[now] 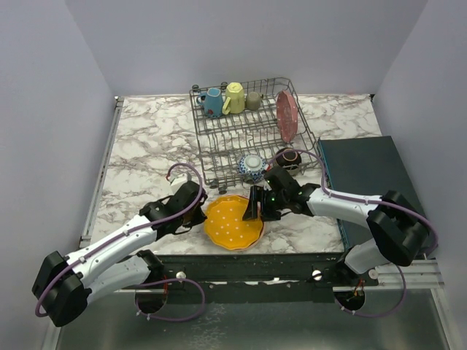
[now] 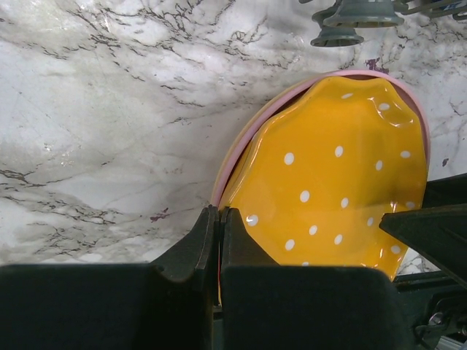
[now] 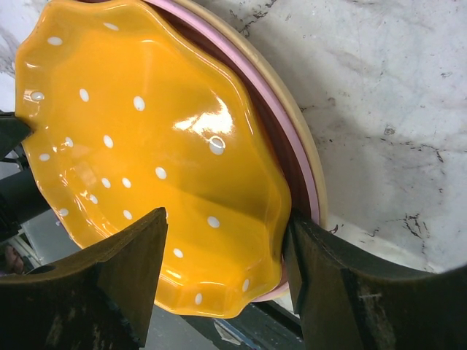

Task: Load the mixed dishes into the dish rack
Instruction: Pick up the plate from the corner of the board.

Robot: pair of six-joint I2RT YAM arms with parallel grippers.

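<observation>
Marble desk (image 1: 146,146) under pale walls (image 1: 241,36), seen from above: the dish rack (image 1: 219,157) stands at the back with mugs (image 1: 233,98) in it, and the orange plate (image 1: 232,222) lies just in front of it.

Left wrist: the left end effector (image 2: 219,215), fingers pressed together, pinches the plate's rim, holding it.

Right wrist: the right end effector (image 3: 225,222) gapes across the opposite rim, gripping nothing yet. A pink plate (image 3: 281,117) lies underneath.

The dish rack (image 1: 219,149) stands at the back middle of the desk (image 1: 146,146), with three mugs (image 1: 233,98) along its far edge, a plate (image 1: 286,115) upright at its right side and two bowls (image 1: 252,166) at its near edge. A flat box (image 1: 365,179) lies right of it. Before the rack, two stacked plates (image 1: 233,221) lie between the left claw (image 1: 193,208) and the right claw (image 1: 255,204)
</observation>
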